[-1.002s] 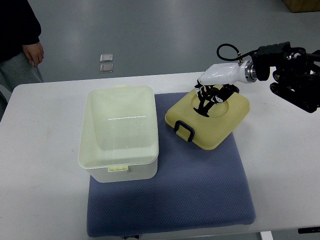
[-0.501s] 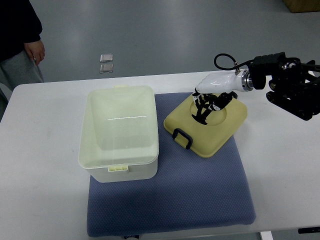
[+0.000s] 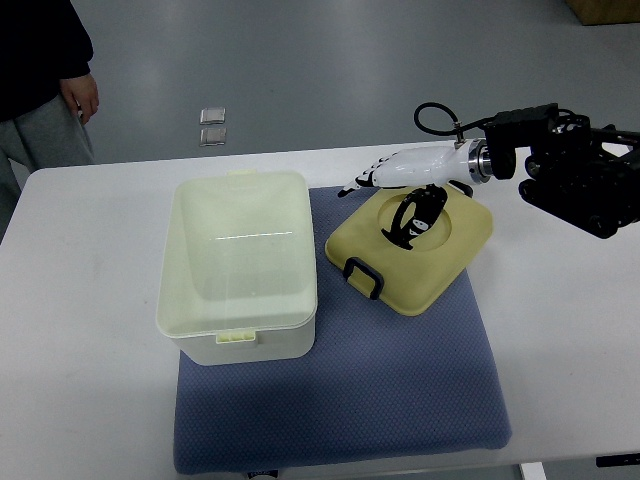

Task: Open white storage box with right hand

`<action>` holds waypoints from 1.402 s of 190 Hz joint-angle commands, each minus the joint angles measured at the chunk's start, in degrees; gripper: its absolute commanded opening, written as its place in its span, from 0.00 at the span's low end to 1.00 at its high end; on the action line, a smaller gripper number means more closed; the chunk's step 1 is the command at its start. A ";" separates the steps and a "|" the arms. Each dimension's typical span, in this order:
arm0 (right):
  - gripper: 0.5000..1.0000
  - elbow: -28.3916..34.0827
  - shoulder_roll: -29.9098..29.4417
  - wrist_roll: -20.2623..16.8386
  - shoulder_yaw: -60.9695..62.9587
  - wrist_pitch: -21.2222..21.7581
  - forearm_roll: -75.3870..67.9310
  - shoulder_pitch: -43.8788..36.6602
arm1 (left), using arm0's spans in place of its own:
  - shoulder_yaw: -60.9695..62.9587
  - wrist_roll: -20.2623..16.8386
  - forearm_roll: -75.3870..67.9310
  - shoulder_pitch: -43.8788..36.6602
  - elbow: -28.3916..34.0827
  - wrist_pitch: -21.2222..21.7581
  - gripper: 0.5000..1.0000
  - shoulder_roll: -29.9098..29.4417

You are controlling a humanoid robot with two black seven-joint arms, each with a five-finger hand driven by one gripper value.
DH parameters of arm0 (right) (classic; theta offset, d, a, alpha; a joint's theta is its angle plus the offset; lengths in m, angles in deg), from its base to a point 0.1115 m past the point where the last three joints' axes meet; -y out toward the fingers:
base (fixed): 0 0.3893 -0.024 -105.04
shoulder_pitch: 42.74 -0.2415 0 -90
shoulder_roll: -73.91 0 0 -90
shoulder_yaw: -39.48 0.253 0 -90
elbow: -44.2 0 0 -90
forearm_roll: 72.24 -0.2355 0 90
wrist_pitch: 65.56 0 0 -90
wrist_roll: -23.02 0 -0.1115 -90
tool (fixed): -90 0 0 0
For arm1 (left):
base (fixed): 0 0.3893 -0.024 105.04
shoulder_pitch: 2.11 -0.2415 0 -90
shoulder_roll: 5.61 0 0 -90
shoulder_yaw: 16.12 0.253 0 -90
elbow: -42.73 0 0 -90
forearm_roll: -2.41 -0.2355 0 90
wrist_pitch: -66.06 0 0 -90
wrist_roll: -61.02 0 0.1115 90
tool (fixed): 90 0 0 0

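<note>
The white storage box (image 3: 238, 262) stands open on the left part of the blue mat (image 3: 400, 370), with nothing visible inside. Its pale yellow lid (image 3: 440, 258) lies off the box, flat on the mat to its right, black handle (image 3: 363, 277) toward the front. My right hand (image 3: 385, 198) hovers over the lid's far edge. Its white fingers (image 3: 362, 182) stretch out to the left, open, and its dark fingers (image 3: 410, 215) hang down over the lid's round recess. The hand grips nothing.
The white table (image 3: 570, 330) carries the mat, and my right arm (image 3: 570, 175) comes in over its far right side. A person stands at the far left corner, one hand (image 3: 86, 100) hanging. Two small square objects (image 3: 212, 127) lie on the floor beyond the table.
The lid has settled flat and slid slightly left on the mat. My right hand has let go of it, lifting and spreading its fingers to the left.
</note>
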 commanded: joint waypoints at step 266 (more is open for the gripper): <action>0.85 -16.49 -7.62 -4.12 25.23 -3.54 -82.09 20.43 | 0.00 0.00 0.00 0.00 -0.08 0.01 1.00 0.00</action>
